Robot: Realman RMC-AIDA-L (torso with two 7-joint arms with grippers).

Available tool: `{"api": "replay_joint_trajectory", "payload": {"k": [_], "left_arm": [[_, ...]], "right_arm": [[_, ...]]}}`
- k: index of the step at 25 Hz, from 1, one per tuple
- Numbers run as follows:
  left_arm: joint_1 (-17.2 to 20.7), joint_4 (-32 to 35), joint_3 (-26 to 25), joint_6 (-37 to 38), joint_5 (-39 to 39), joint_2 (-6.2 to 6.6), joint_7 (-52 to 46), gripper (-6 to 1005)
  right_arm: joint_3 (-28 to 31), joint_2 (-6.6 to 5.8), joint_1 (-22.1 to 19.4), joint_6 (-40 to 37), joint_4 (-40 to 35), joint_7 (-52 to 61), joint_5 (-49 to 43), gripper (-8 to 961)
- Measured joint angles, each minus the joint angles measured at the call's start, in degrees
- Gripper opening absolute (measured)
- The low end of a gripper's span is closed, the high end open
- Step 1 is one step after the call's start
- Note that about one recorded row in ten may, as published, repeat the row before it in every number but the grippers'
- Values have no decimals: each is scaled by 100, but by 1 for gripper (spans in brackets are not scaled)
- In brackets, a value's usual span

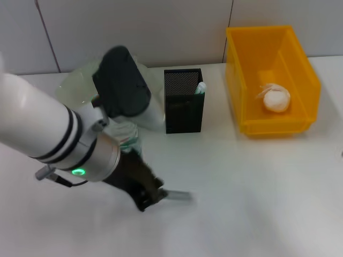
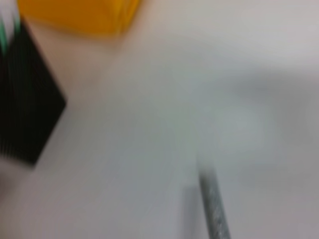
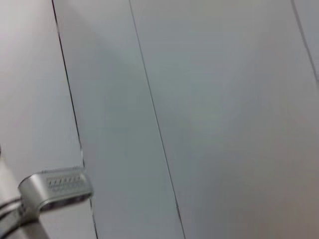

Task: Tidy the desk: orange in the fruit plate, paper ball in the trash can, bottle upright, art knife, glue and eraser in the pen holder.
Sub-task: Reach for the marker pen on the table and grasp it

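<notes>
Head view, left gripper [image 1: 155, 195] gripping art knife [image 1: 179, 196], low over desk [image 1: 257, 187]

Bin [image 1: 244, 64] glossy yellow plastic; pen holder [image 1: 183, 107] black metal mesh, matt; paper ball [image 1: 276, 98] crumpled white; table [image 1: 257, 182] smooth matt white.

Left arm [image 1: 48, 128] fills the left of the frame, its left gripper [image 1: 153, 195] low at lower centre gripping a thin grey art knife [image 1: 179, 196]. Black mesh pen holder [image 1: 184, 100] stands upper centre. Yellow trash can [image 1: 252, 64], upper right, holds a white paper ball [image 1: 276, 98].
</notes>
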Motion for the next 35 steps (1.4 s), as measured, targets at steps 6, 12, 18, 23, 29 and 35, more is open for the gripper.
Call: {"api": "replay_joint_trajectory", "payload": {"k": [6,12,18,23,29,35], "left_arm": [[422,468,-333,-305,-771,14,429,141],[282,-101,-321,-360,-636,8,451,96],[309,-12,-48,-332,-447,16,460,40],[213,89,630,-324,-138,-15,82,15],[-273,-337,788,-454,107,-32,-381,238],[-482,-737,904,-467,61,-35,-390,401]], "right_arm": [[37,-37,-25,-237,-260,-47,457,796],[44,-87,-9,-242,-265,-50,449,796],[48,-120,-41,-260,-225,-40,442,796],[53,-168,-76,-254,-246,-21,432,796],[54,-172,-88,-239,-253,-27,313,796],[27,-185,-46,-208,-215,-83,-32,796]]}}
